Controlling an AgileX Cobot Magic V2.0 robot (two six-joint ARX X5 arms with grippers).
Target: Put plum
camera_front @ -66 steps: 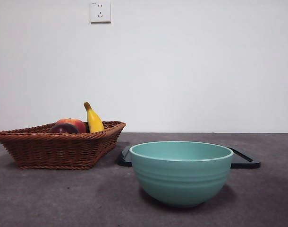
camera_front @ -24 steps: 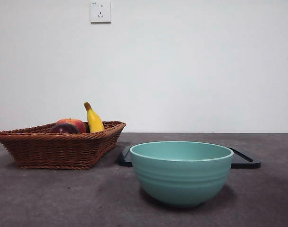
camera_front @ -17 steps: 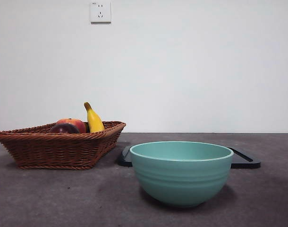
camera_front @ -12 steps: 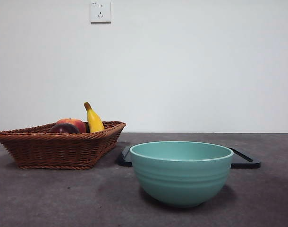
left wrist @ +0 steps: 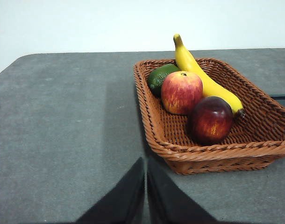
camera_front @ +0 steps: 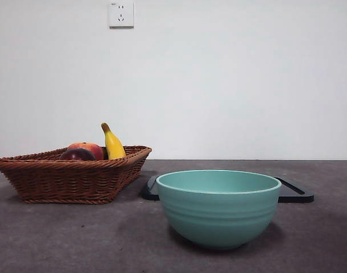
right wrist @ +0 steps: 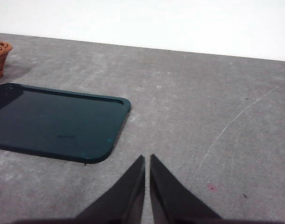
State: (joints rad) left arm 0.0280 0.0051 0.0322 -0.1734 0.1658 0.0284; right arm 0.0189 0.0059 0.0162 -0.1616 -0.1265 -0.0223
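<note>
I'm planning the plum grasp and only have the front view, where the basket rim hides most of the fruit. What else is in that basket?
Observer: Behind the red apple lies a green fruit, hidden from you.
Operator: Is the plum free to grab?
Observer: The plum lies at the basket's near end, touching the banana.
Operator: Where are the grippers?
Observer: The left gripper is shut over bare table before the basket; the right gripper is shut beside the dark tray.

From the front, the basket rim hides the plum's lower half.
</note>
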